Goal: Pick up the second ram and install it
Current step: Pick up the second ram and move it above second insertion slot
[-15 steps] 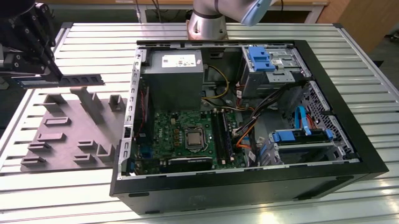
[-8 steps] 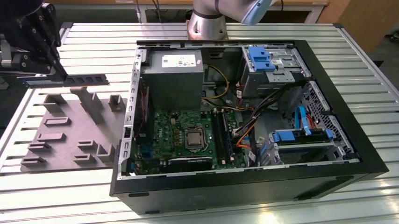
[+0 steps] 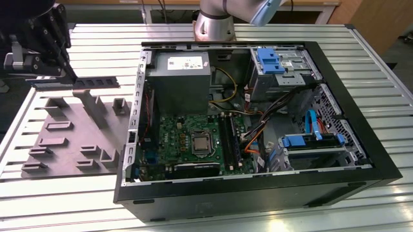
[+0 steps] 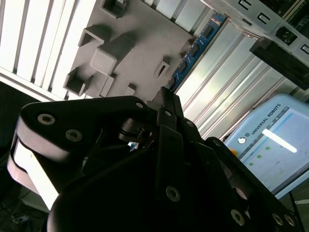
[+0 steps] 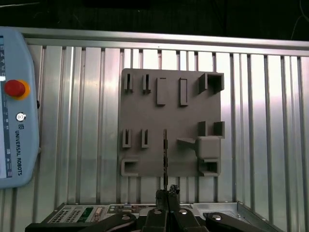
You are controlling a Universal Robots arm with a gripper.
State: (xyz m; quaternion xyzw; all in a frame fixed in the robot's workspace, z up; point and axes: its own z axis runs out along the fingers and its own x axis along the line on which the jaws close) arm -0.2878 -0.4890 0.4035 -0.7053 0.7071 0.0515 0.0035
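In the exterior view the second ram (image 3: 87, 82), a thin dark stick, hangs level above the table, high over the grey holder plate (image 3: 71, 145). My black gripper (image 3: 69, 78) is shut on it, gripping near its middle. The first wrist view shows the ram (image 5: 165, 159) edge-on as a thin line running out from the gripper (image 5: 166, 197) over the grey plate (image 5: 169, 111). In the second wrist view the ram (image 4: 195, 48) stretches away from the gripper (image 4: 166, 99).
The open computer case (image 3: 361, 159) lies at the exterior view's right, with the motherboard (image 3: 187, 135) and its long black slots (image 3: 229, 137) inside. Grey posts and blocks stand on the holder plate. A teach pendant (image 5: 14, 111) rests on the ribbed metal table (image 3: 77, 203).
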